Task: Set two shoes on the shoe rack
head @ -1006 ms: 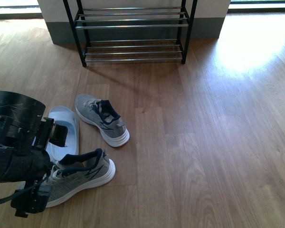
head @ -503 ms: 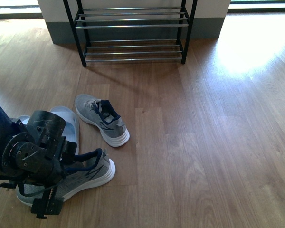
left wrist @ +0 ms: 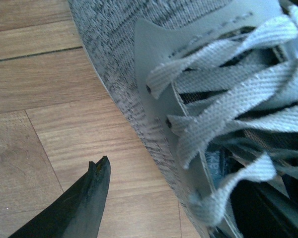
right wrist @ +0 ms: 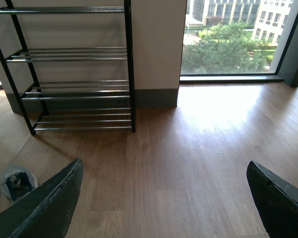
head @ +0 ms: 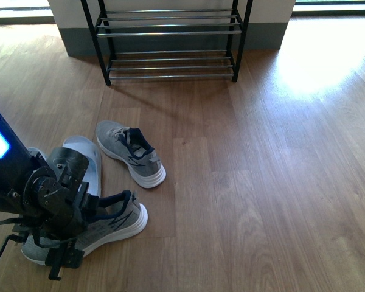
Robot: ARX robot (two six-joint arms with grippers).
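The brown wood-plank floor [head: 261, 182] fills most of the front view, with a bright patch of sunlight on its far right. At the far edge, against a white wall with a grey skirting, stands the low shoe rack [head: 170, 31], a black metal frame with shelves of thin silver rods. No shoe lies on the shelves that show.

The black left arm [head: 45, 204] reaches down at the near left, over the nearer grey knit sneaker with a white sole [head: 112, 226]. This sneaker lies on the floor, well apart from the rack. The second grey knit sneaker [head: 131, 152], navy-lined, lies on the floor just beyond it, toe pointing away to the left. A pale blue slide [head: 85, 159] lies beside them, partly hidden by the arm.

In the left wrist view the left gripper [left wrist: 188, 191] sits low over the near sneaker's grey laces [left wrist: 228, 89]. One black fingertip [left wrist: 100, 166] stands clear of the knit side with bare floor between, so the jaws are spread and hold nothing.

The right gripper [right wrist: 164, 171] hangs above bare floor facing the rack, its jaws wide apart and empty.
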